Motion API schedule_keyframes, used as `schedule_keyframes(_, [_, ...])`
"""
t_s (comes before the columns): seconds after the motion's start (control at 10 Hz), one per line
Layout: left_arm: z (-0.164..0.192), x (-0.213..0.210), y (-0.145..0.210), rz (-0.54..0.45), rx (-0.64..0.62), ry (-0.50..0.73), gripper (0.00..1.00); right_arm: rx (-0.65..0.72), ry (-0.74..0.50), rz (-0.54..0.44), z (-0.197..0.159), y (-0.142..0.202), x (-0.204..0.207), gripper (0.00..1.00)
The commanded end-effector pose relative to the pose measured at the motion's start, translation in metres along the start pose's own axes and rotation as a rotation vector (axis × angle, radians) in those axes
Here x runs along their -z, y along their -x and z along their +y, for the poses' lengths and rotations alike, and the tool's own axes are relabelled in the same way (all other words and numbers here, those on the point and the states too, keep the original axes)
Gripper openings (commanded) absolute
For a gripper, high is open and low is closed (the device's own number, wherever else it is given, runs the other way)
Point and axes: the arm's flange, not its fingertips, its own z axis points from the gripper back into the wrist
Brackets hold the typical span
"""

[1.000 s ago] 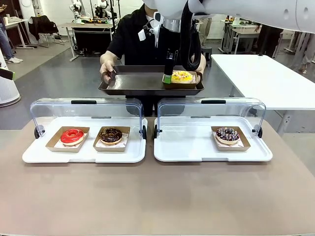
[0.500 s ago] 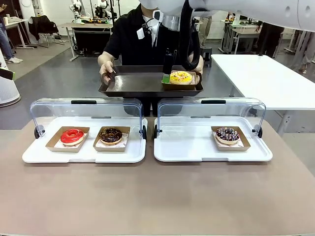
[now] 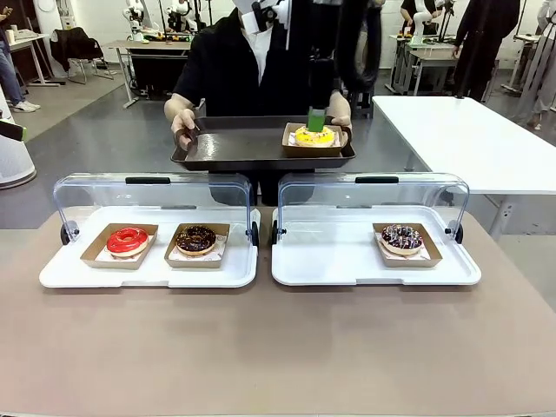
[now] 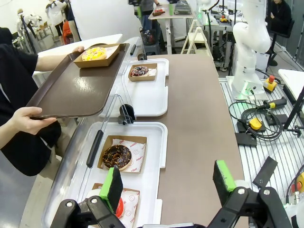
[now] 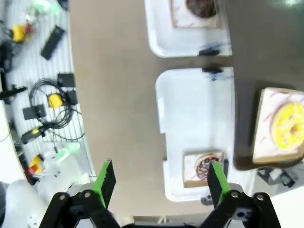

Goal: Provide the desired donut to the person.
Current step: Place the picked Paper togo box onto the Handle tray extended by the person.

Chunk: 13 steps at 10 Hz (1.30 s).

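On person's [image 3: 228,74] brown tray [image 3: 233,146] sits yellow donut [image 3: 314,136] in cardbd box [image 3: 294,149].

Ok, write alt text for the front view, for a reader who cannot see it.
A person across the table holds a dark tray carrying a yellow donut, the right gripper just above it. Nearer, the left white tray holds a red donut and a chocolate donut, the right white tray a sprinkled donut, each with its clear lid raised.

Black jaws, bright green pads [image 4: 223,175]
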Motion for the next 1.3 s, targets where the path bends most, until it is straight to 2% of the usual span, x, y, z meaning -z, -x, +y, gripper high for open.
schedule_keyframes(0.0, [-0.001,0.0,-0.003,-0.016,0.004,0.002,1.0,-0.007,0.004,-0.047,0.031,0.047,0.037,1.0])
schedule_keyframes(0.2, [-0.001,0.0,-0.003,-0.016,0.004,0.002,1.0,0.021,0.03,-0.045,0.049,0.079,0.065,1.0])
schedule_keyframes(0.5, [-0.001,0.0,-0.003,-0.016,0.004,0.002,1.0,0.042,0.01,-0.047,0.031,0.109,0.1,1.0])
schedule_keyframes(0.7, [-0.001,0.0,-0.003,-0.016,0.004,0.002,1.0,0.042,0.037,-0.063,0.007,0.115,0.103,1.0])
schedule_keyframes(0.8, [-0.001,0.0,-0.003,-0.016,0.004,0.002,1.0,0.072,0.013,-0.022,0.027,0.112,0.101,1.0])
schedule_keyframes(1.2, [-0.001,0.0,-0.003,-0.016,0.004,0.002,1.0,0.072,0.013,-0.022,0.027,0.112,0.101,1.0])
